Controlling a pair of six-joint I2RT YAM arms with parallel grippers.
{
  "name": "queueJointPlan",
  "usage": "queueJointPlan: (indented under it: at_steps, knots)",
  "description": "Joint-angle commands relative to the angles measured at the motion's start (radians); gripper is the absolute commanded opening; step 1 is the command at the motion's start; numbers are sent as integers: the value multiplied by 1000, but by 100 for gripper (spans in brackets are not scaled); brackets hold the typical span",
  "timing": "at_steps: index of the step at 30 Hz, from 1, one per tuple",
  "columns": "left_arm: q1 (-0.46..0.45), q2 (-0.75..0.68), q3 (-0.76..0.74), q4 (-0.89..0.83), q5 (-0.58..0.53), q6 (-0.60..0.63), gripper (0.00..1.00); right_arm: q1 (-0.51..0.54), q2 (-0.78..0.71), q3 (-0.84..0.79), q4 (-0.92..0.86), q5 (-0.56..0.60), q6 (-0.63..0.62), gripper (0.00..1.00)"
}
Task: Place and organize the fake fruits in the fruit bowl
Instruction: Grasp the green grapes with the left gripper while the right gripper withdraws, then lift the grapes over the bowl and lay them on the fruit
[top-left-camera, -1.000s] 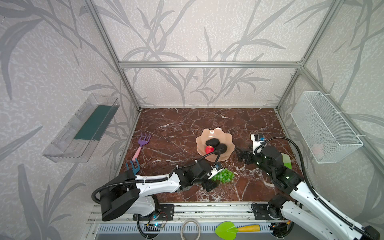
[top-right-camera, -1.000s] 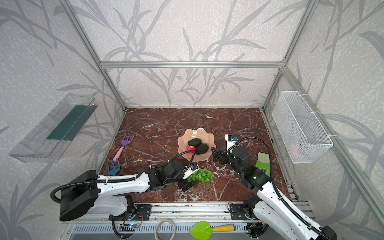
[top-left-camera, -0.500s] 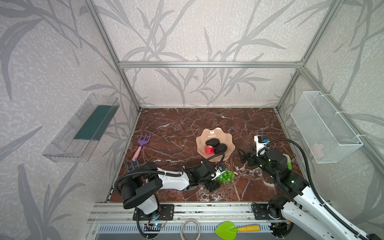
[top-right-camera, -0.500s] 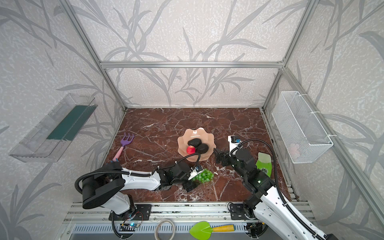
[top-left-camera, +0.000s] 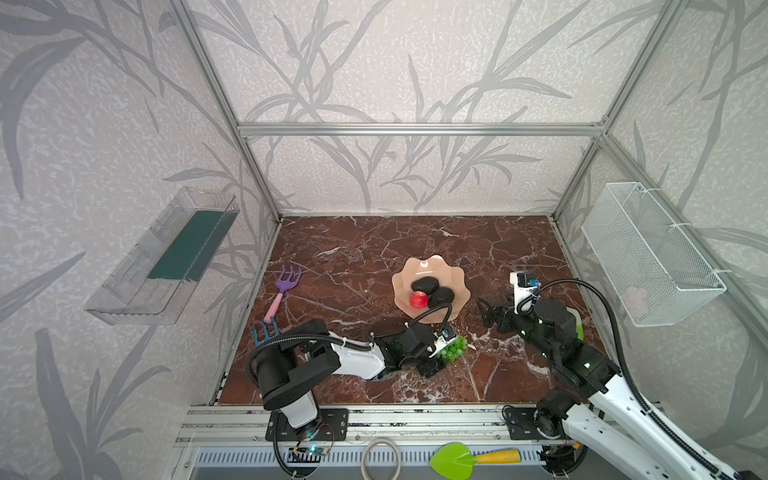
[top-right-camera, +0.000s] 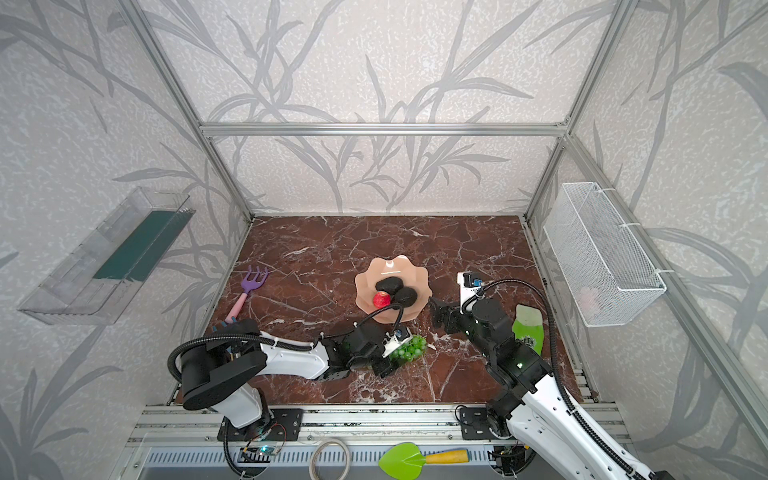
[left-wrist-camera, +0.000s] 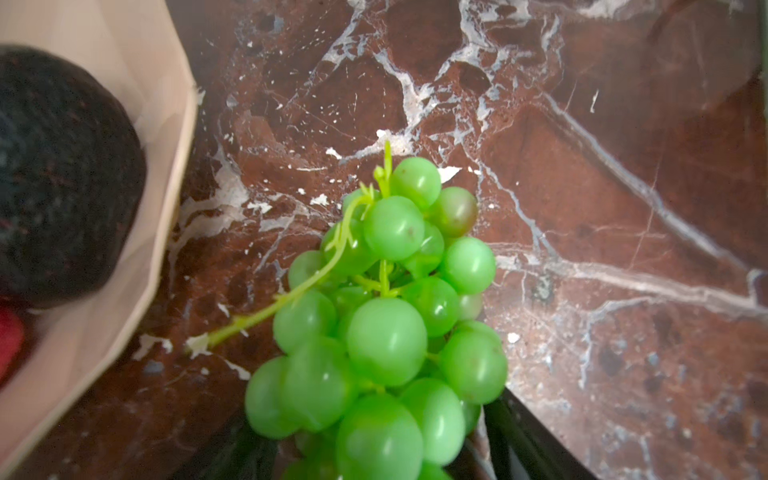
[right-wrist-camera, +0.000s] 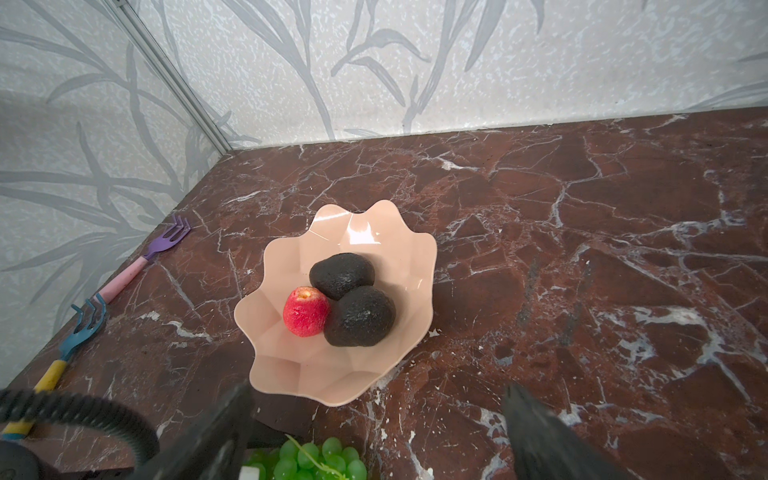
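Table of brown veined marble filled the lower middle of both top views. The pink bowl sat near its centre. The right hand hung just right of the bowl, fingers spread wide and empty, and seemed best left there, out of the path. The left hand lay low in the lower centre of the frame, just below the bowl, with the grapes between its fingers. In the left wrist view the dark fingers flanked the bunch at the lower edge, but whether they had clamped it or only bracketed it could not be told. The grapes rested on the table just beside the bowl's near rim, not in it.

Two avocados touched each other in the middle of the bowl, with the apple against them at the lower left. The step in hand looked like picking up the grapes, the last fruit outside. The bunch was lumpy and probably loose, so a squeeze through its thick middle would likely hold better than one on the outer grapes. The lift would need to clear the wavy rim, and the bare upper part of the bowl looked like the safest landing. The thin stem pointed towards the bowl and offered no real hold.
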Motion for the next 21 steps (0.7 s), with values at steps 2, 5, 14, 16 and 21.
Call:
queueJointPlan:
  at_steps: [2, 5, 14, 16, 21]
  knots:
    - [-1, -45, -37, 39, 7, 14, 37, -6, -10, -10, -5, 17, -8, 93]
    - [-2, -63, -22, -36, 20, 12, 23, -5, -10, -12, 3, 17, -3, 93]
    - [-2, -204, -51, -120, 55, -33, 20, -6, -8, -15, 9, 12, 5, 93]
    - [-2, -268, -69, -121, 52, -40, 21, -5, -7, -15, 11, 10, 8, 93]
    - [-2, -461, -114, -135, -8, -51, 22, -5, -9, -15, 14, 8, 12, 93]
